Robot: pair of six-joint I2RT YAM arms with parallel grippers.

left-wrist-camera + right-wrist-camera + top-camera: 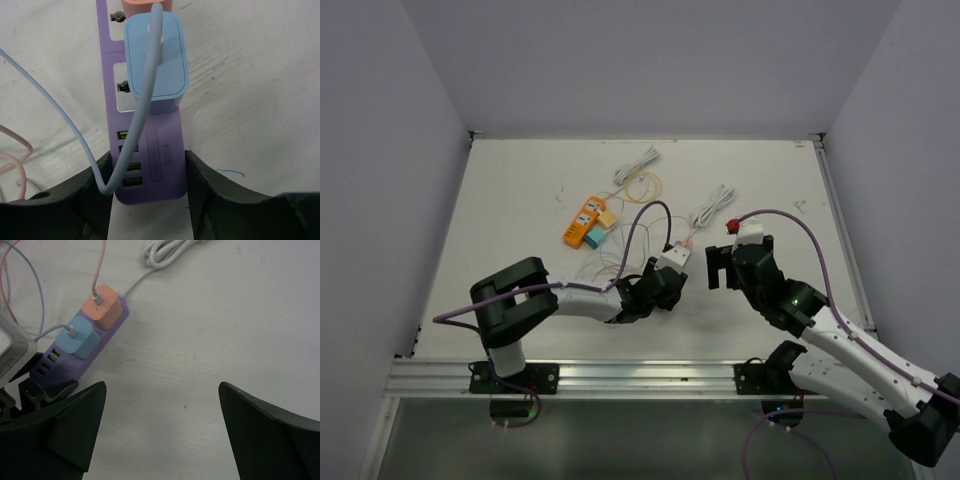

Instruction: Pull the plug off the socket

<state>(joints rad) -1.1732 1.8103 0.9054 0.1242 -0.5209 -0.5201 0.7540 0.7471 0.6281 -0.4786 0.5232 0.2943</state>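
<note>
Near the middle of the bench (520, 200), the purple power strip (170, 132) lies flat with a blue plug (165, 55) and an orange plug (102, 307) seated in adjacent sockets, the blue one nearer the USB end. The left tool (148, 167) is clamped on that USB end, one finger against each side. The right tool (161, 390) hovers just beside the strip, jaws spread fully, gripping nothing.

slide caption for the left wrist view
Left pincer shut on the USB end of a purple power strip, blue plug and orange plug seated in its sockets.
</note>
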